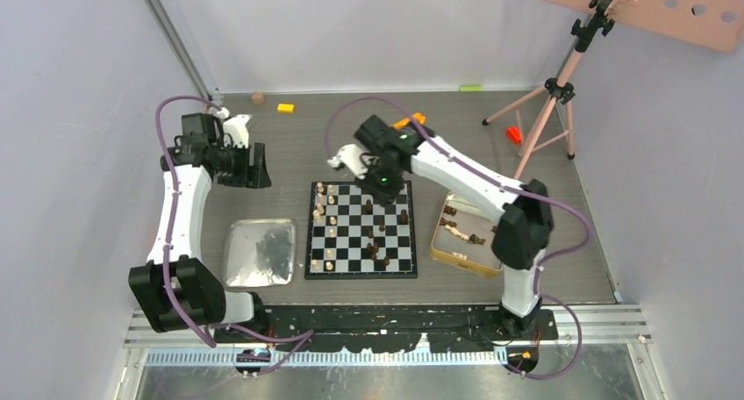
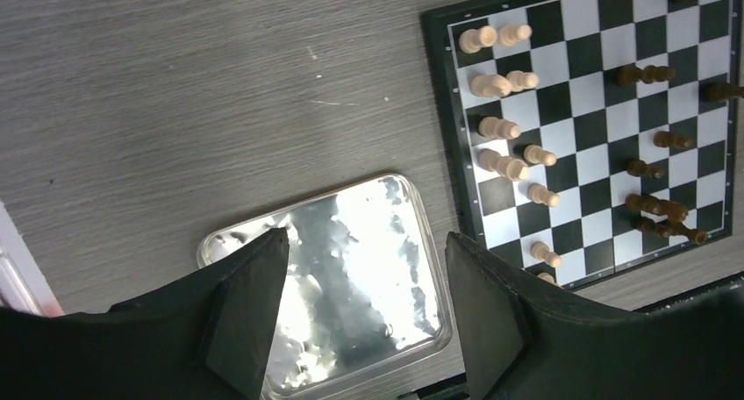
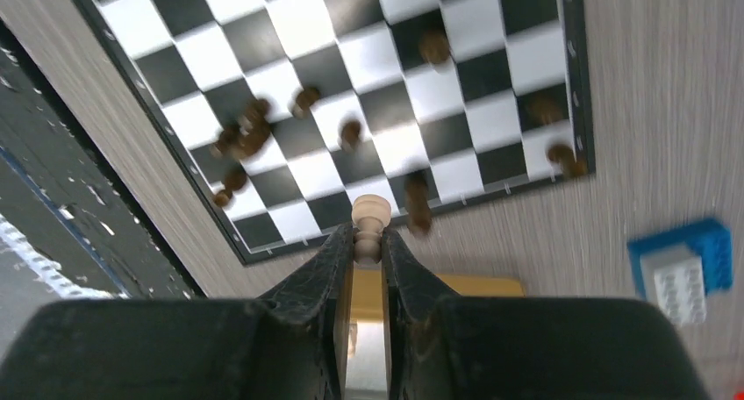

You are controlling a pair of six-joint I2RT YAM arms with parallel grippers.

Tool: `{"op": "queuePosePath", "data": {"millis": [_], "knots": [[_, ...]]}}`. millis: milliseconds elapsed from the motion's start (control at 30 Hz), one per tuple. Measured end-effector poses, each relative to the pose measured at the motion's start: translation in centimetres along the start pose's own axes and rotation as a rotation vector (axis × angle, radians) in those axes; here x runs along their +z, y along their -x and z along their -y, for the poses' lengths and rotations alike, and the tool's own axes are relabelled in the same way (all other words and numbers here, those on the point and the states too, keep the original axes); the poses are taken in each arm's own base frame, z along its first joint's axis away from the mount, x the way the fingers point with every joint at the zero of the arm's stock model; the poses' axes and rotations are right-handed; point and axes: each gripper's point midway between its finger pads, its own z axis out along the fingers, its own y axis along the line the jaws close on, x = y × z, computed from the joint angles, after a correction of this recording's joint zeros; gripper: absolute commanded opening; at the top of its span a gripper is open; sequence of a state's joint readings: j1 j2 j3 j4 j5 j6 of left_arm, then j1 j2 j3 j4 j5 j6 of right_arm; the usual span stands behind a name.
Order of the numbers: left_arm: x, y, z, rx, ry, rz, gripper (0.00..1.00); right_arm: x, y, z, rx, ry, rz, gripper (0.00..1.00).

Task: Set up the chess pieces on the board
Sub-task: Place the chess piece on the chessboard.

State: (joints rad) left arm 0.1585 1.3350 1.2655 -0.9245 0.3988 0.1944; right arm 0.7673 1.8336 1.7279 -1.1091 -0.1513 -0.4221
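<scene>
Right gripper (image 3: 368, 238) pinches a light tan wooden chess piece (image 3: 370, 214) above the far edge of the black-and-white checked board (image 2: 597, 93), arm stretched forward, while left gripper (image 2: 366, 236), spread, hovers over open grey surface (image 1: 289, 146).

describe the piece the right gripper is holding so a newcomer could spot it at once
Find the chessboard at the centre of the table; the right gripper hangs over its far edge. Pinched between its jaws is a light tan chess piece with a round head. It is the only piece lifted off the squares, and the dark brown pieces stand below it.
</scene>
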Motion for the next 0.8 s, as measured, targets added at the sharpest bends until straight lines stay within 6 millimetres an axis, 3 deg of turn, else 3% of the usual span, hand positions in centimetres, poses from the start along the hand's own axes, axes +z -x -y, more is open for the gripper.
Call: {"op": "queuePosePath", "data": {"millis": [133,267,533,800], "knots": [[0.0,-0.4,-1.6,-0.049,0.038,-0.009,0.69,2.6,4.2,-3.2,-0.106,0.05,-0.007,0.08],[-0.2,-1.0,-3.5,-0.109,0.074,-0.018,0.69,5.6,6.3,-6.6,-0.186,0.099,-0.047,0.08],[-0.6,-1.2,-4.8,-0.156,0.101,-0.011,0.69,9.0,8.1,-11.0,-0.284,0.155,-0.102,0.08],[-0.7,-1.3,-4.9,-0.16,0.103,-0.009,0.69,11.1,8.1,-11.8,-0.302,0.171,-0.137,0.08]]}}
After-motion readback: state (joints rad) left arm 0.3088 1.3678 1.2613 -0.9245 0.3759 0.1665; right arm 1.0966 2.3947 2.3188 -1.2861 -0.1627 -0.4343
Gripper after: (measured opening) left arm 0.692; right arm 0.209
